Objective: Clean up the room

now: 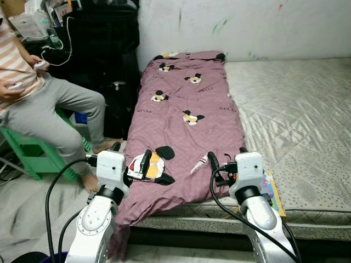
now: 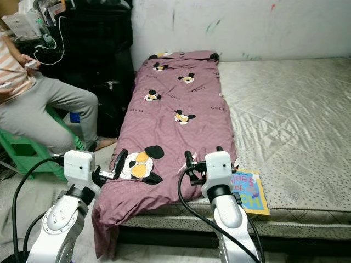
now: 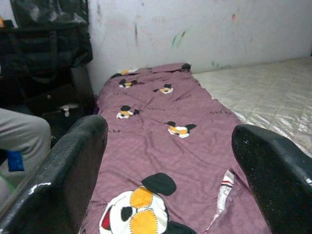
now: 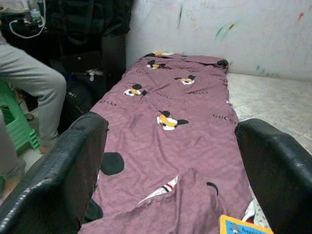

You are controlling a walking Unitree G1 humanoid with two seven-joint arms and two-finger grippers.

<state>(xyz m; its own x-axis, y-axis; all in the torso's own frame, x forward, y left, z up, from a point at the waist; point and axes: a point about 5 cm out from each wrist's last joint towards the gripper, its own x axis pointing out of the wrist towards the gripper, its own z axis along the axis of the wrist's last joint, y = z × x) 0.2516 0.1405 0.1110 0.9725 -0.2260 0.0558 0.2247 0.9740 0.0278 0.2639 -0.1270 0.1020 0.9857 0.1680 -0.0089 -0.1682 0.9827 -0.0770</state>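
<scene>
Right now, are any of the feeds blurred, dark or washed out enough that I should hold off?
Both eye views are sharp and evenly lit; the purple blanket reads clearly. Left wrist view is softer, with the near black fingers out of focus. Right wrist view is similar, its fingers blurred. No strong glare or deep shadow.

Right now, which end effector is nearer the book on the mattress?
Right. The right end effector hovers over the blanket edge just beside the book; the left end effector is across the blanket, at its far side.
</scene>
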